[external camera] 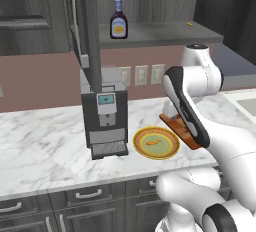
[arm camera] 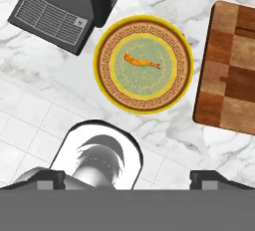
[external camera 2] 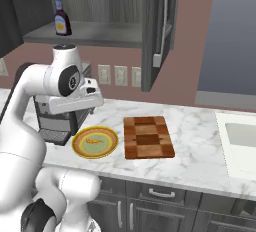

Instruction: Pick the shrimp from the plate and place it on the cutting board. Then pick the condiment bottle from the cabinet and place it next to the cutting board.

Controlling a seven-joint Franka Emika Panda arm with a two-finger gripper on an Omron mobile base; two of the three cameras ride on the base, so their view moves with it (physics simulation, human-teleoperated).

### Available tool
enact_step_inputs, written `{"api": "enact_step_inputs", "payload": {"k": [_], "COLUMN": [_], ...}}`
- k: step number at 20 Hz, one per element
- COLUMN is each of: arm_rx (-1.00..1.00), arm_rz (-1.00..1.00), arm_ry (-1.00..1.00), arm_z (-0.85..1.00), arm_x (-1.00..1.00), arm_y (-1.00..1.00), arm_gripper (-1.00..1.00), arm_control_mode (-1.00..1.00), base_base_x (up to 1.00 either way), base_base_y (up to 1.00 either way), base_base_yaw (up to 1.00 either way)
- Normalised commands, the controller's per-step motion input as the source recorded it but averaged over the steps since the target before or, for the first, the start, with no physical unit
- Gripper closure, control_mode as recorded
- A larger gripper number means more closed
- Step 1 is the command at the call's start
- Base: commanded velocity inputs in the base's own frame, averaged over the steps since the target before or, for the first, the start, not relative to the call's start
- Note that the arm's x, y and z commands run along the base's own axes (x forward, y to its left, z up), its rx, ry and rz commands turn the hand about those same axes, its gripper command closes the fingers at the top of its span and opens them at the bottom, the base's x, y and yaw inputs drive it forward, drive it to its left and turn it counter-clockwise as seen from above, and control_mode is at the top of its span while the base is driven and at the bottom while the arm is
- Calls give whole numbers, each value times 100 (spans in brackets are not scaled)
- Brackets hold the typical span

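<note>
First step, nothing done yet: shrimp (arm camera: 141, 62) lies in the greenish centre of the plate (arm camera: 105, 80), roughly mid-dish, long axis running across the hand view. Plate sits on the marble counter (external camera: 45, 146) between the coffee machine (external camera: 104, 118) and the cutting board (external camera 2: 148, 137), close to both but not touching the board as far as the hand view shows. Board is bare, checker top free. Gripper (arm camera: 127, 177) hangs high over the counter, camera looking straight down; the two finger tips stand far apart at the bottom of the hand view, jaws wide open, nothing held. It is offset from the shrimp, nearer the counter's front edge than the dish centre. Condiment bottle (external camera: 118, 20) stands upright on the cabinet shelf (external camera: 165, 33), cabinet door open, untouched; that is for later. Step in hand reads as the approach for the shrimp pick. Next move likely calls for shifting the hand over the plate centre, turning the wrist so the jaws close across the shrimp's thin body, then a straight descent into the shallow dish. Piece is tiny and flat, so the fingers would have to get nearly to the plate surface; a grab at the wrong height could miss or push it.
</note>
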Motion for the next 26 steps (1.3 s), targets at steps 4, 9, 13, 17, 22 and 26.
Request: {"api": "enact_step_inputs", "payload": {"k": [4,9,13,17,22,26], "arm_rx": [1,0,0,0,1,0], "arm_rz": [16,16,15,12,9,8], "arm_ry": [-2,-3,-6,-5,-3,-1], "arm_z": [-14,-21,-31,-30,-26,-26], "arm_x": [0,0,0,1,9,14], "arm_y": [0,0,0,0,0,0], "arm_gripper": [-100,-100,-100,-100,-100,-100], "arm_control_mode": [-100,-100,-100,-100,-100,-100], "base_base_x": [0,0,0,0,0,0], "base_base_y": [0,0,0,0,0,0], "base_base_yaw": [0,0,0,0,0,0]}}
